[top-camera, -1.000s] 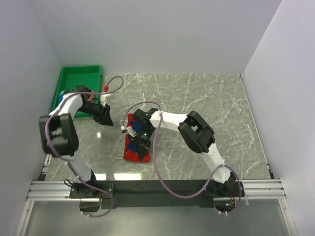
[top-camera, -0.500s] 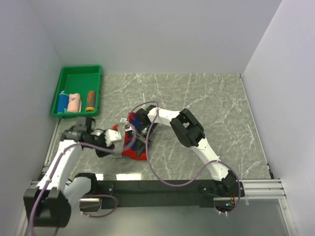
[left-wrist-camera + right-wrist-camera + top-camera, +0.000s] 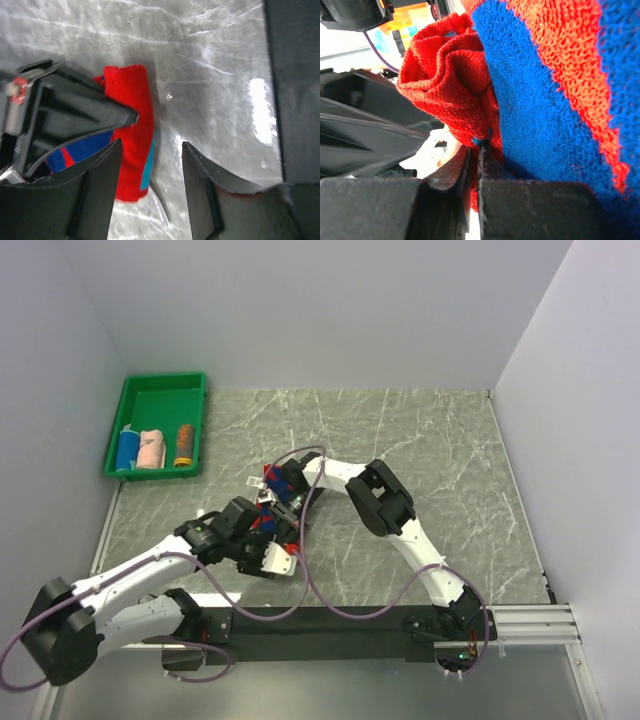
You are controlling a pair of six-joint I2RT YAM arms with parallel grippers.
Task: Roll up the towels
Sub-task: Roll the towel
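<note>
The red-and-blue patterned towel (image 3: 260, 524) lies bunched on the marble table between the two grippers. My right gripper (image 3: 283, 502) is shut on a red fold of this towel (image 3: 445, 80), its jaws (image 3: 479, 150) pinched tight on the cloth. My left gripper (image 3: 272, 558) stands open just in front of it. In the left wrist view the towel's red rolled edge (image 3: 134, 135) reaches between the open jaws (image 3: 151, 145), close to the left finger (image 3: 102, 185). The right gripper's black body (image 3: 65, 115) covers the rest of the cloth.
A green tray (image 3: 160, 390) sits at the back left. It holds a blue roll (image 3: 128, 448), a pale pink roll (image 3: 152, 448) and an orange roll (image 3: 184, 445). White walls close the table in on three sides.
My left arm has swung from the tray down to the towel's near edge, and its jaws have opened. The right gripper kept its hold and the towel lies much as before.
</note>
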